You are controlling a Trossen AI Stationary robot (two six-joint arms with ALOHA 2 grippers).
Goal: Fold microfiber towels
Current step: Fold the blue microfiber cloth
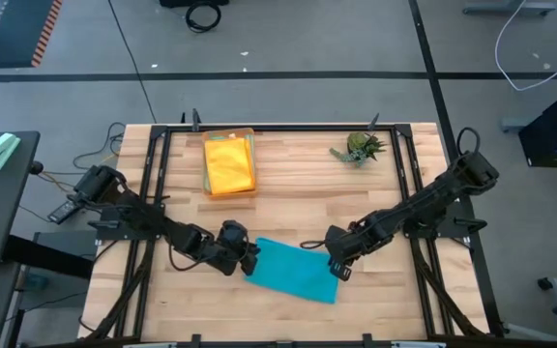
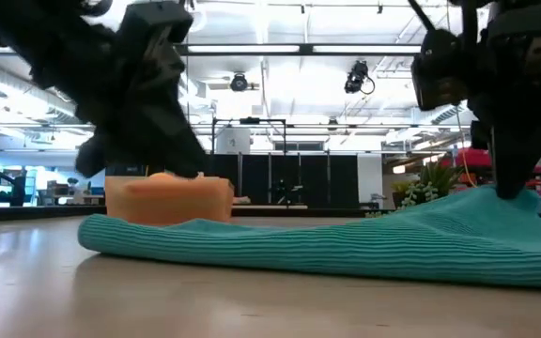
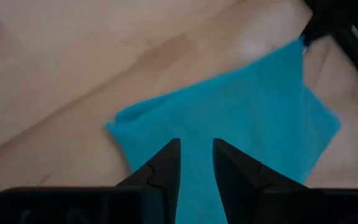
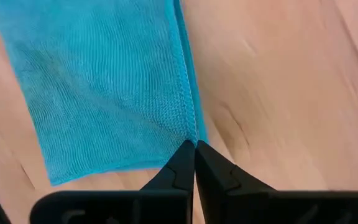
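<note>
High view: near the bench's front edge, left gripper [image 1: 250, 257] parted over teal towel [image 1: 294, 271]; right gripper [image 1: 339, 270] pinches its edge.

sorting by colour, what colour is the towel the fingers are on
Teal towel, with a fine ribbed weave; the right wrist view shows it best.

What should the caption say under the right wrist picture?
Right tool pinching the teal towel's edge on the wooden table.
</note>
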